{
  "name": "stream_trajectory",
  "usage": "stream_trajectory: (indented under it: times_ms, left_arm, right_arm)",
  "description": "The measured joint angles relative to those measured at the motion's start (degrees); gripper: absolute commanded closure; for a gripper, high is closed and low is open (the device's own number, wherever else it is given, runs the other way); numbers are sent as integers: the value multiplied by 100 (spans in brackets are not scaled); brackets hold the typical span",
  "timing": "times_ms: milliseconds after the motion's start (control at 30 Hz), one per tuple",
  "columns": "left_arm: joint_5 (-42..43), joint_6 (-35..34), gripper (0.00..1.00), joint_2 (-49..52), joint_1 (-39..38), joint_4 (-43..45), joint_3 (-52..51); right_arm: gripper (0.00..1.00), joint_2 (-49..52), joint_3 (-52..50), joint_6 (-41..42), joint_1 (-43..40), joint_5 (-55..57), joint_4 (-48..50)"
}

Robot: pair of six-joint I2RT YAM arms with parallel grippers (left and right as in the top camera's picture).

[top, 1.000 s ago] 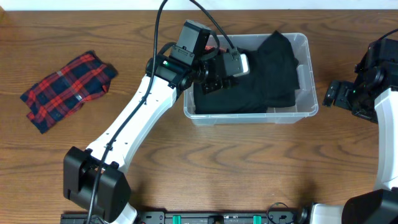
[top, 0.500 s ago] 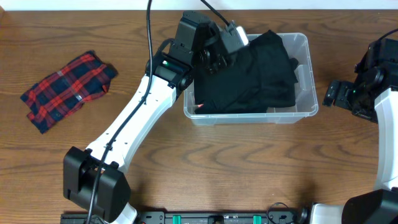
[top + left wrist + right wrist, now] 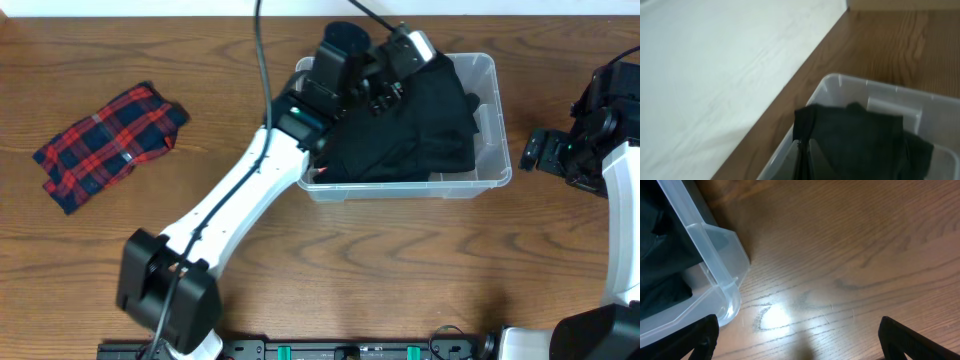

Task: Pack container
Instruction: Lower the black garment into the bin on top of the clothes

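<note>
We judge the packing to be partly done. On the brown wooden table (image 3: pixel 420 270), the large clear plastic rectangular tub (image 3: pixel 410 187) sits toward 1 o'clock from the table's middle. A crumpled black garment (image 3: pixel 430 120) fills most of it. The garment is not fully settled: its 10 o'clock part is drawn up against the tub's far-left corner. A folded red-and-blue plaid cloth (image 3: pixel 105 145) lies flat on the wood at 9 o'clock of the tub, well apart from it. That is probably what is left to pack, once the black piece is settled.

The white left arm (image 3: pixel 235 200) stretches from its base at 7 o'clock up toward 1 o'clock, with its wrist over the tub's far-left corner. In the wrist view the left gripper (image 3: pixel 803 150) has its two fingers drawn nearly together, and the black fabric shows behind them. We take it to be empty, above the garment.

The right arm (image 3: pixel 610 130) is tucked back at 3 o'clock. The right gripper (image 3: pixel 530 150) hangs beside the tub's right wall without touching it. Its fingers are spread wide and hold nothing.
</note>
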Motion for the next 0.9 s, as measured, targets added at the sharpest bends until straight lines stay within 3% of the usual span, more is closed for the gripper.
stream_trajectory:
  times_ms: [400,633,900]
  left_arm:
    - [-2,-7,94,1766,-39,1390,9]
    - [0,-9,94,2415,-37,1086,90]
    - [-4,-7,94,2339,-31,584,264]
  right_arm:
    - [1,0,0,0,0,0,2]
    - [1,0,0,0,0,0,2]
    - [1,0,0,0,0,2,0]
